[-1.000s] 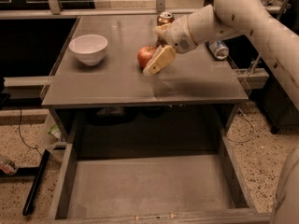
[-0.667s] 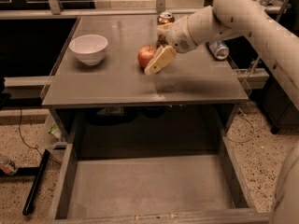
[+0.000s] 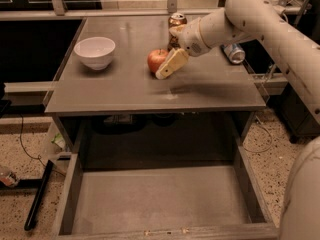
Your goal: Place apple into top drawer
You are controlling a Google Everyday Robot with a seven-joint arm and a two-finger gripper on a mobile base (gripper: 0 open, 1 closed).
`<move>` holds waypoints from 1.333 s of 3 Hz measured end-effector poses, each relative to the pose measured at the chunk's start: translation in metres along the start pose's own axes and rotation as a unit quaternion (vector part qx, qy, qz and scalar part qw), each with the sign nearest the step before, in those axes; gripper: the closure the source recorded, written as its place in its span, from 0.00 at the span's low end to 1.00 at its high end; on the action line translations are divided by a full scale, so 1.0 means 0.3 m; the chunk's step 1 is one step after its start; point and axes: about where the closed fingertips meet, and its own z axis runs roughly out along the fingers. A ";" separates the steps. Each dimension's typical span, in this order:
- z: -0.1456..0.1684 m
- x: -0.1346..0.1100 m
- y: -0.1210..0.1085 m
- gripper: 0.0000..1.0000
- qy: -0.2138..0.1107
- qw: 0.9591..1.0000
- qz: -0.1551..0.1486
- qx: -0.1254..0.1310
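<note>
The red apple (image 3: 156, 59) rests on the grey tabletop (image 3: 125, 89), near the centre. My gripper (image 3: 168, 52) comes in from the right and sits at the apple's right side. It is open, with one cream finger (image 3: 170, 64) in front of the apple and the other behind it near the can. I cannot tell whether the fingers touch the apple. The top drawer (image 3: 75, 194) is pulled open below the table's front edge, and its flat grey bottom is bare.
A white bowl (image 3: 94, 52) stands at the table's left. An upright can (image 3: 176, 20) stands behind the gripper and another can (image 3: 233, 53) lies at the right edge. My arm (image 3: 260, 19) spans the right side. Cables and a black bar lie on the floor at left.
</note>
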 end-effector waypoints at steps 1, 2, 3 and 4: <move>0.020 0.033 -0.002 0.00 -0.006 1.000 0.021 -0.007; 0.043 0.064 0.006 0.00 -0.006 0.999 0.038 -0.017; 0.044 0.064 0.006 0.18 -0.006 0.999 0.038 -0.018; 0.044 0.064 0.006 0.41 -0.006 0.999 0.038 -0.018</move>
